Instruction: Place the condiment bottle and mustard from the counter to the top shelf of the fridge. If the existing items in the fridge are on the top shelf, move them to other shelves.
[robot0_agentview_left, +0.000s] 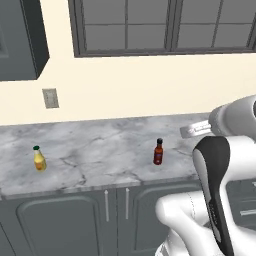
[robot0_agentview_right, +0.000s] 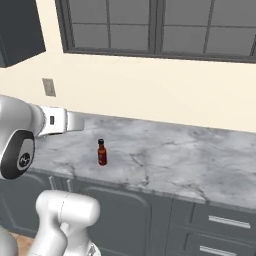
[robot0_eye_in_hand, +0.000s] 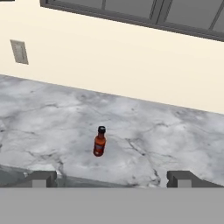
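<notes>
The counter (robot0_agentview_left: 100, 150) is grey-white marble with dark veins, over dark grey cabinets (robot0_agentview_left: 65, 220). Behind it is a cream wall (robot0_agentview_left: 125, 85) with a window (robot0_agentview_left: 165, 25) and a wall outlet (robot0_agentview_left: 50, 98). The counter has lots of bare room. The condiment bottle (robot0_eye_in_hand: 99, 141) stands upright near the front edge. The mustard (robot0_agentview_left: 39, 159) stands well apart, at 9 o'clock from it. The gripper (robot0_eye_in_hand: 111, 179) has its jaws wide apart, holding nothing; the red bottle is at 12 o'clock between them, farther off.
</notes>
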